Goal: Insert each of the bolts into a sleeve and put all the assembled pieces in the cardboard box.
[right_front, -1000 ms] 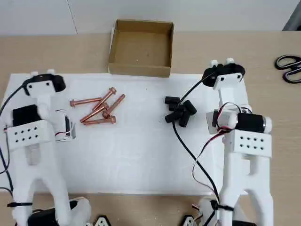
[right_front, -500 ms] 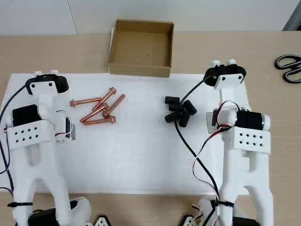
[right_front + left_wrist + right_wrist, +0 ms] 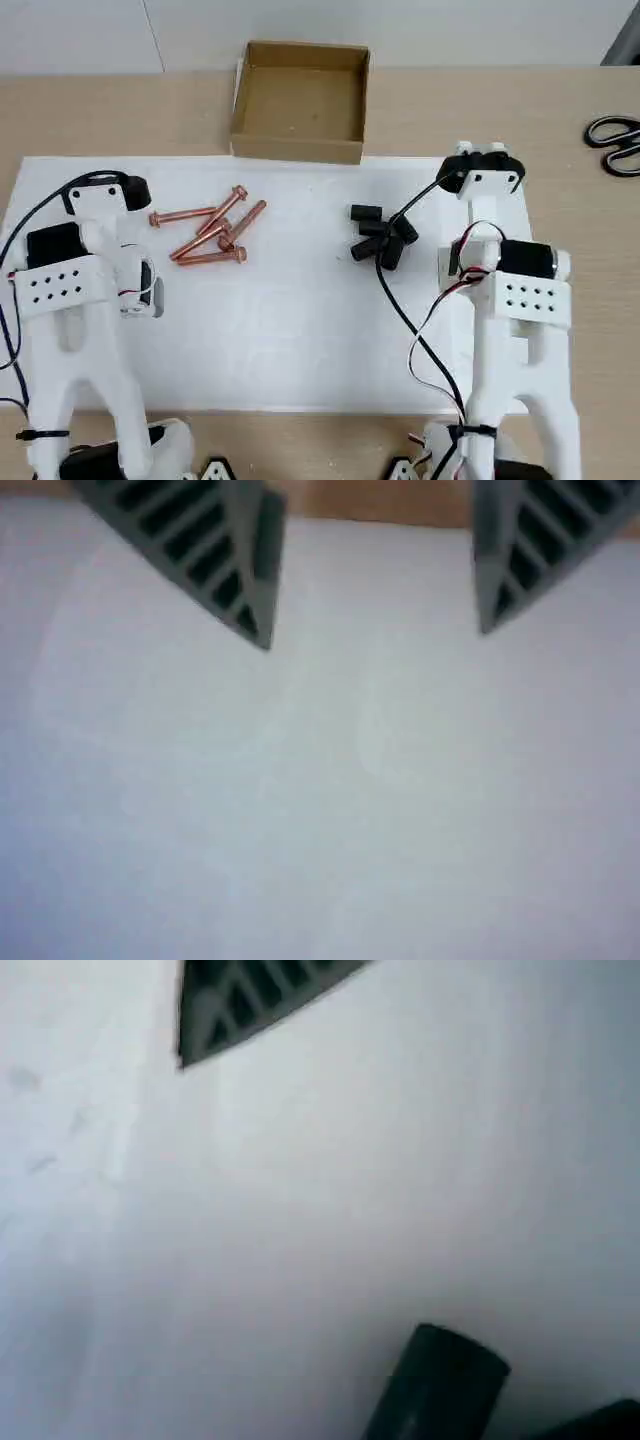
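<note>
The wooden table (image 3: 100, 110) carries a white sheet (image 3: 300, 320) that spreads across the middle and lower frame, probably laid as a plain working surface for the small parts. The two arms rise from the lower corners. The left pincer (image 3: 373, 635) is released, its tips spread wide over bare sheet at the left edge of the frame, just beside the bolts and holding nothing. That reads as readiness for a first pick. The right pincer (image 3: 481, 150) sits right of centre, just beside the sleeves; whether it is released or clenched I cannot tell.

The cardboard box (image 3: 298, 150) stands open and empty at top centre, beyond the sheet's far edge, seemingly placed where either arm can reach it. The copper bolts (image 3: 212, 232) lie in a loose crossed pile left of centre, on the left arm's side. The black sleeves (image 3: 380, 238) cluster right of centre, well apart from the bolts, so each arm likely takes one kind. No bolt is yet inserted. Scissors (image 3: 615, 140) rest at the right edge.
</note>
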Motion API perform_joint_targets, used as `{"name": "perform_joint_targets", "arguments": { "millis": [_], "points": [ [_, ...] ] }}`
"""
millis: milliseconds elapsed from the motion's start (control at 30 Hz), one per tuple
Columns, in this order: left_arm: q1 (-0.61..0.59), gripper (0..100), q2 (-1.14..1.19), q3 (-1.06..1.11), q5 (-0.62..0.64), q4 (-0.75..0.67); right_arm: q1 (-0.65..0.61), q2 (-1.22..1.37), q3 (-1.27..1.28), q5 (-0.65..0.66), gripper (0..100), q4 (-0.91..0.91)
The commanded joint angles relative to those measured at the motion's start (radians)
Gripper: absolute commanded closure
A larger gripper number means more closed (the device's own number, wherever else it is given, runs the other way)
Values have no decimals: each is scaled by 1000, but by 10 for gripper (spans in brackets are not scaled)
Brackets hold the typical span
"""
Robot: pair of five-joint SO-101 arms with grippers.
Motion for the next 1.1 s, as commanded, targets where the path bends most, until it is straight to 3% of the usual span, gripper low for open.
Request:
{"name": "perform_joint_targets", "arguments": {
  "millis": [0, 367, 767, 1067],
  "points": [
    [-6, 877, -14, -38, -6, 8, 2, 2, -5, -9, 795, -18],
    [-2, 877, -14, -25, -6, 2, -4, 2, -5, -11, 797, -18],
    [2, 877, -12, 24, -6, -124, -10, 2, -29, -9, 798, 27],
    [2, 877, -11, 22, -6, -118, -162, 39, -249, -72, 819, 163]
  ]
}}
